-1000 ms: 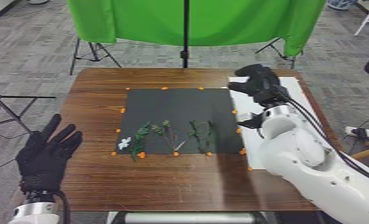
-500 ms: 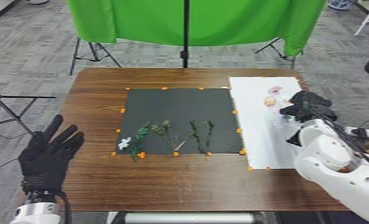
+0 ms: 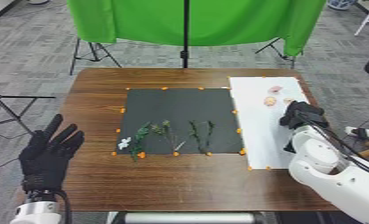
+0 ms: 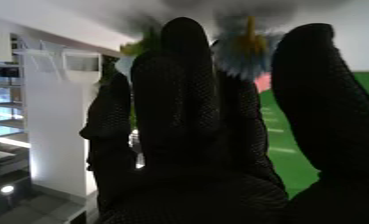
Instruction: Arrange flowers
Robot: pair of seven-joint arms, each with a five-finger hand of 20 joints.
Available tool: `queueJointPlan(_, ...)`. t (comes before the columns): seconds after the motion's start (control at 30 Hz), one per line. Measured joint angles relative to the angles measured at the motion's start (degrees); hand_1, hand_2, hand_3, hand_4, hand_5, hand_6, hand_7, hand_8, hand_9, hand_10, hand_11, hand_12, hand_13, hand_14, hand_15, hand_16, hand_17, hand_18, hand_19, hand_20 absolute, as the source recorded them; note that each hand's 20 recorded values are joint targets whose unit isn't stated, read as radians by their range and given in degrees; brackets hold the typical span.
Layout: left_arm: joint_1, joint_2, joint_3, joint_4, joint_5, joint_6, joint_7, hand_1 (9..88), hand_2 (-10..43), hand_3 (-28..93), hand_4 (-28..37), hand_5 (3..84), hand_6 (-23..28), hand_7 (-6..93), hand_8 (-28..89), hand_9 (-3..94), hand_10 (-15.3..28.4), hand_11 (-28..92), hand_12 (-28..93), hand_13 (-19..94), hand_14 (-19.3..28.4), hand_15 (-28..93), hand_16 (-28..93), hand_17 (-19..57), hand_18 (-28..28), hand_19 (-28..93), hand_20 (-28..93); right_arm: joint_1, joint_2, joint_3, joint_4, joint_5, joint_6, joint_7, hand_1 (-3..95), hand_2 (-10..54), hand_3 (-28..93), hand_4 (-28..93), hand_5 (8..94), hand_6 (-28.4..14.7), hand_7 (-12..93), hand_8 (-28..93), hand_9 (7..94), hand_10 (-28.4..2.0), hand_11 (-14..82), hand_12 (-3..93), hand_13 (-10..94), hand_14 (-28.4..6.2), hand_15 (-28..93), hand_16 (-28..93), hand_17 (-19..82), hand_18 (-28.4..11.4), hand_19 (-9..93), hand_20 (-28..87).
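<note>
Right hand: has swung back from the far end of the white sheet [image 3: 260,135] to its right side; this hand [image 3: 301,114] has its fingers straight, thumb apart
Pale flowers: the pink flower [image 3: 275,90] and peach flower [image 3: 270,101], covered by the arm a second ago, now lie uncovered on the white sheet
Blue flower: just beyond the fingers and thumb, yellow centre showing [image 4: 250,41]; whether they touch it, the pictures cannot tell
Dark sheet: the white flower [image 3: 124,143] and green stems [image 3: 140,140] lie as they did, near its close edge
Left hand: fingers spread and straight, empty, this hand [image 3: 47,155] waiting by the left edge of the desk [image 3: 176,185]
Meaning: work seems centred on the loose blooms, the stems left alone; closing on one petal edge could drag its neighbours
</note>
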Motion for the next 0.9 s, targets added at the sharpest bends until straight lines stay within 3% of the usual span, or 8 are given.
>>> queueJointPlan(0.13, -0.1, -0.01, 0.02, 0.00, 0.00, 0.00, -0.01, 15.3, 9.3, 77, -28.3, 34.8, 7.3, 8.0, -8, 32.9, 19.9, 23, 11, 21, 28.0, 55, -10, -8.8, 28.4, 56, 10, 2.2, -0.3, -2.0, 0.9, -1.2, 0.5, -0.3, 54.8, -9.5, 59, -28, 82.4, 4.5, 16, -1, 85.9, -7.0, 22.3, 30.6, 69, -6.1, 72, 21, 25, -23.6, 81, 51)
queueJointPlan(0.2, -0.1, -0.05, 0.02, 0.00, 0.00, 0.00, -0.05, 15.3, 9.4, 77, -28.3, 34.8, 7.4, 8.0, -8, 32.8, 19.9, 23, 11, 21, 27.9, 55, -10, -8.8, 28.4, 56, 11, 3.7, -0.4, -4.2, 1.4, -2.0, 1.4, -0.4, 57.6, -9.5, 58, -28, 86.2, 4.8, 17, 0, 89.4, -6.4, 21.5, 31.7, 71, -5.3, 71, 22, 26, -22.9, 82, 51)
queueJointPlan(0.43, -0.1, -0.12, 0.02, -0.01, 0.00, 0.00, -0.15, 15.4, 9.5, 77, -28.3, 35.0, 7.6, 8.2, -8, 32.7, 20.0, 23, 11, 21, 27.9, 55, -10, -8.8, 28.4, 56, 12, 3.1, -0.8, -5.9, 1.8, -4.8, 6.6, -1.3, 60.0, -9.5, 57, -28, 88.1, 4.1, 16, 1, 92.5, -5.1, 19.1, 33.8, 78, -3.2, 63, 22, 27, -19.6, 85, 49)
queueJointPlan(0.9, 0.3, -0.52, -0.77, -0.57, 0.03, 0.49, -0.89, 15.7, 9.6, 77, -28.3, 35.0, 7.7, 8.2, -8, 32.7, 20.0, 22, 11, 21, 28.0, 55, -10, -8.7, 28.4, 55, 13, 0.1, -2.4, 0.8, -6.4, -5.8, 10.9, -3.5, 59.1, -9.5, 62, -28, 90.1, 2.6, 15, 2, 93.7, -5.2, 22.4, 33.2, 81, -3.4, 62, 24, 29, -20.0, 87, 49)
